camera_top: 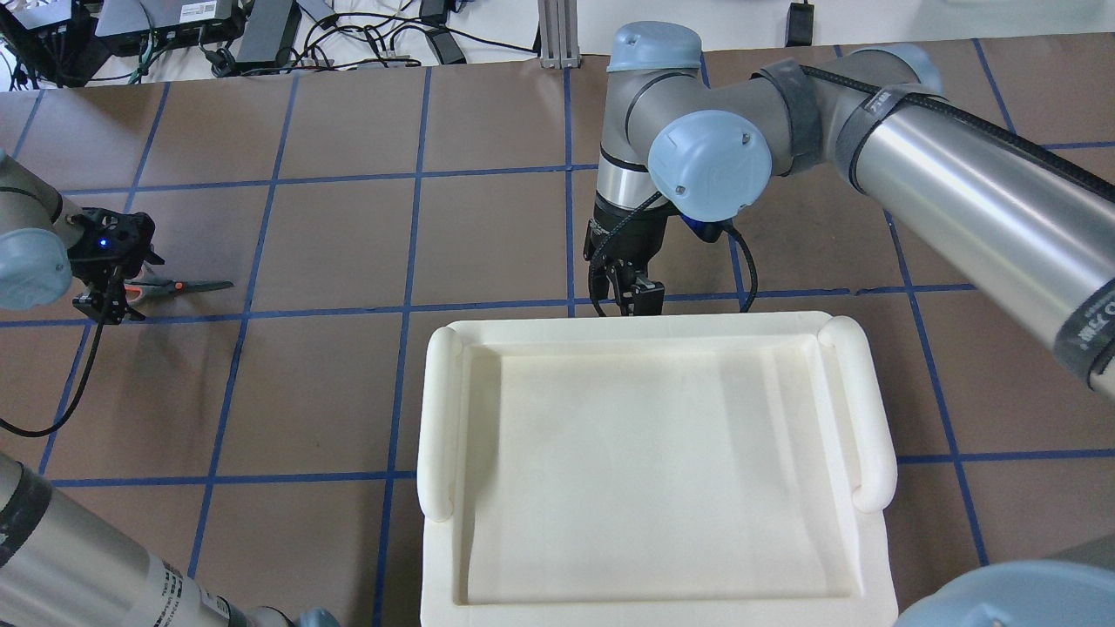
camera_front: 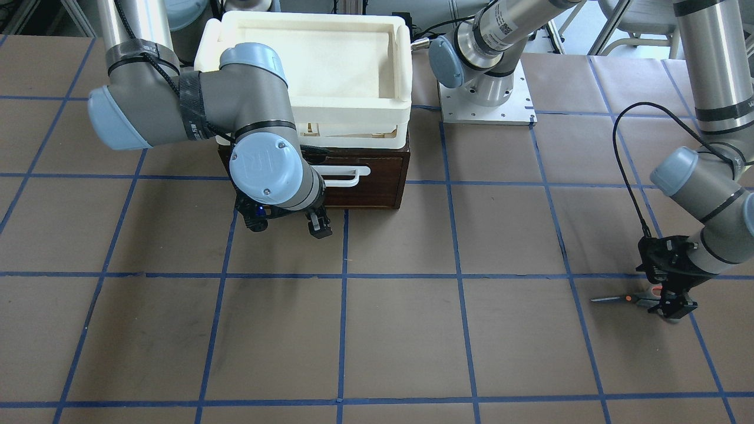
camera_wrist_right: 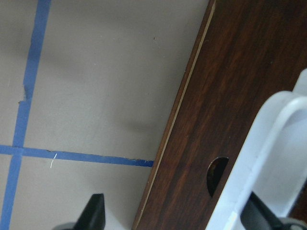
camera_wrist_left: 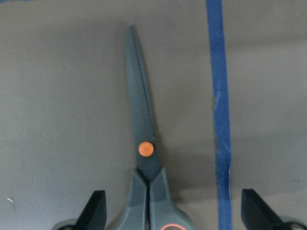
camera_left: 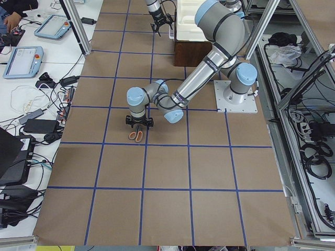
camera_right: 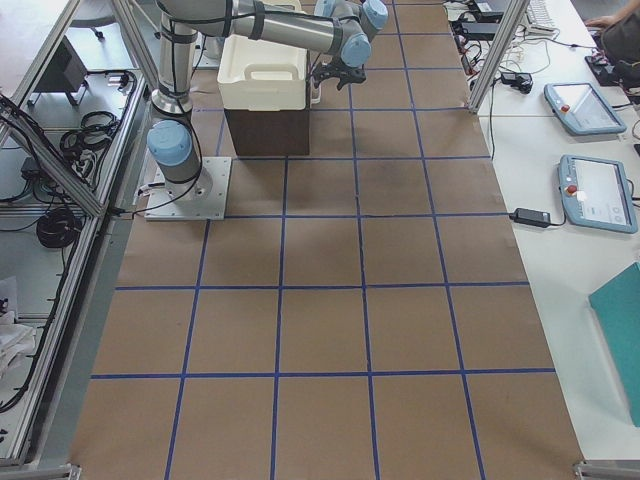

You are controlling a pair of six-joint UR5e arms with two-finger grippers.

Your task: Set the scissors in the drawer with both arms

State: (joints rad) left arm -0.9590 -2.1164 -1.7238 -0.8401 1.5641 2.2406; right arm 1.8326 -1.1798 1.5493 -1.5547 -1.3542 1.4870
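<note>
The scissors [camera_front: 623, 299] lie flat on the brown table with grey handles, an orange pivot dot and dark blades; they also show in the overhead view [camera_top: 183, 286] and the left wrist view [camera_wrist_left: 144, 143]. My left gripper [camera_front: 664, 294] is open, low over the handles, with a finger on each side and not touching them [camera_wrist_left: 172, 213]. The drawer [camera_front: 371, 176] is closed, with a dark brown front and a white bar handle [camera_front: 344, 175]. My right gripper [camera_front: 287, 224] is open and empty just in front of the drawer front [camera_wrist_right: 225, 96], with the handle [camera_wrist_right: 273, 158] beside one finger.
A white tray-like bin [camera_front: 306, 65] sits on top of the drawer cabinet and hides the drawer in the overhead view [camera_top: 653, 461]. The left arm's base plate [camera_front: 486, 100] stands beside the cabinet. Blue tape lines [camera_front: 341, 330] grid the table.
</note>
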